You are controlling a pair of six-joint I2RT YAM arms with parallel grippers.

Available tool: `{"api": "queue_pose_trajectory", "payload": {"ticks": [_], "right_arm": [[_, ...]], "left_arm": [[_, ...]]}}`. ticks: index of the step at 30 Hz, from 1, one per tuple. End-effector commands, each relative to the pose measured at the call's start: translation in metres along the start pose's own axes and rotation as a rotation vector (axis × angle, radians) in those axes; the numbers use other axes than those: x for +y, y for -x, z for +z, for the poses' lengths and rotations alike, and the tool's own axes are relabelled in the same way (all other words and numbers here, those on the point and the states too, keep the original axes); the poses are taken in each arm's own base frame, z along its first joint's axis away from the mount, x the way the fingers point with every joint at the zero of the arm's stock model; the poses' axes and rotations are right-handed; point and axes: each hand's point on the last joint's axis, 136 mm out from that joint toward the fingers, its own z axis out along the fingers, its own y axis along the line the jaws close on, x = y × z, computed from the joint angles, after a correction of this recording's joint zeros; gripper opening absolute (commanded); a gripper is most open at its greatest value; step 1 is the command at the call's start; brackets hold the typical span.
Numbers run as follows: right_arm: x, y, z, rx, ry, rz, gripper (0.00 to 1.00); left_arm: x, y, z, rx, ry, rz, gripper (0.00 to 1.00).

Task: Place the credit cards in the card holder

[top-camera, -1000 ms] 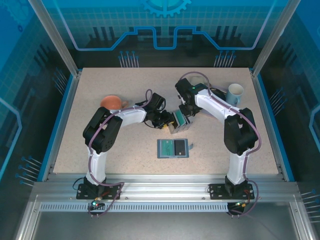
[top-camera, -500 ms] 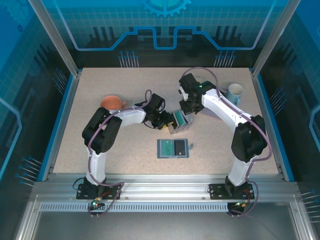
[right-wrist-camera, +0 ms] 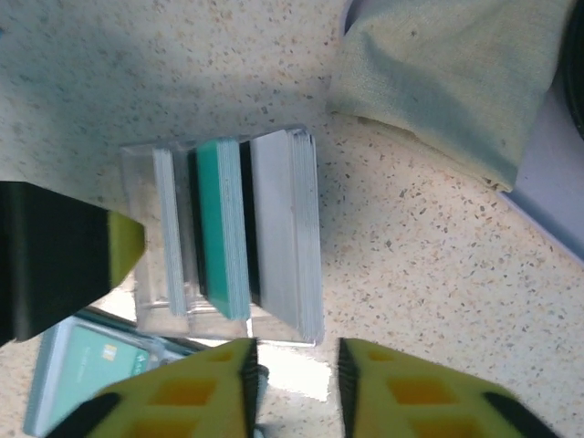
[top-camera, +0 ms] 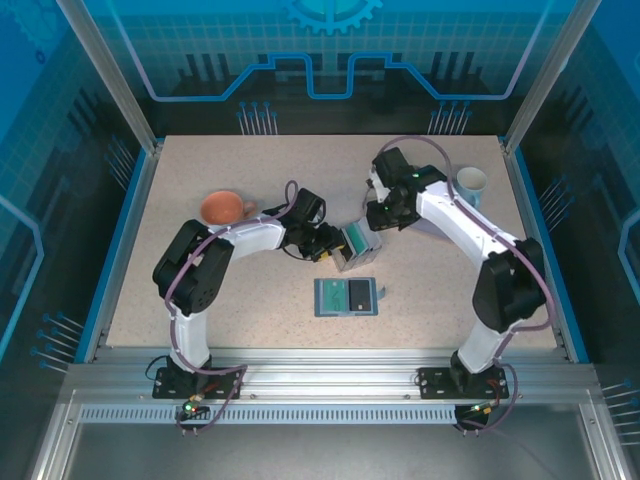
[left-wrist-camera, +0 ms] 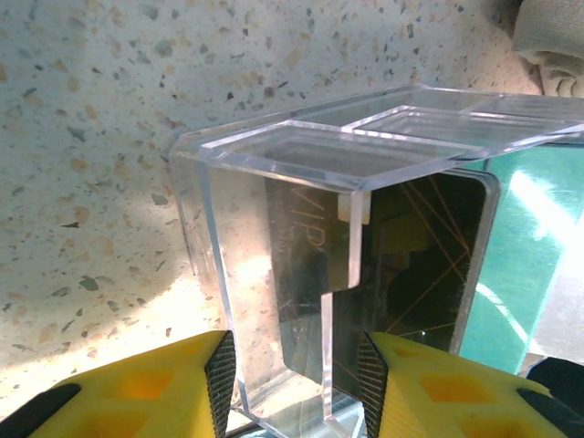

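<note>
Acrylic, clear and slick, is what I have to work around. The stand [top-camera: 357, 243] sits mid-counter [top-camera: 200, 290] with the cards [right-wrist-camera: 222, 228] upright in its slots, teal beside dark beside a pale stack. My left end effector [left-wrist-camera: 292, 365] straddles one end of the stand, a finger on each side of a wall. I cannot tell whether the pads press it or only flank it. My right end effector [right-wrist-camera: 294, 365] hangs above the stand with its fingers spread and nothing between them. The card holder [top-camera: 347, 297] lies open and flat, just toward the near edge from the stand, and what look like a teal and a dark card show in it.

I judge the step in hand to be drawing the next card. To do it well, I brace the stand firmly with the left so it neither tips nor skids. I bring the right straight down with its fingers across the thickness of one card only. The cards stand packed close, so I take just the top edge of the teal one, clear of its neighbours, and lift along the slot without twisting.
</note>
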Motion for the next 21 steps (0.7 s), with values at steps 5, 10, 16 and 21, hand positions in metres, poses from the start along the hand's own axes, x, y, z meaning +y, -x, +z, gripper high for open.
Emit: {"api": "queue_pose_trajectory", "payload": {"ticks": [5,10,16,21], "right_arm": [[-0.001,0.011,0.033,0.074,-0.106,-0.082,0.42],[-0.004,0.007,0.051,0.118,-0.135,-0.101,0.45],[-0.001,-0.003,0.07,0.175,-0.123,-0.116,0.48],[-0.012,0.0,0.065,0.152,-0.201,-0.118,0.46]], "left_arm": [[0.014,-0.003,0.009,0.02,0.035,-0.026,0.43],[0.015,-0.002,0.016,0.028,0.041,-0.029,0.43],[0.022,-0.002,0.023,0.04,0.056,-0.038,0.42],[0.028,-0.004,0.026,0.046,0.071,-0.042,0.41]]}}
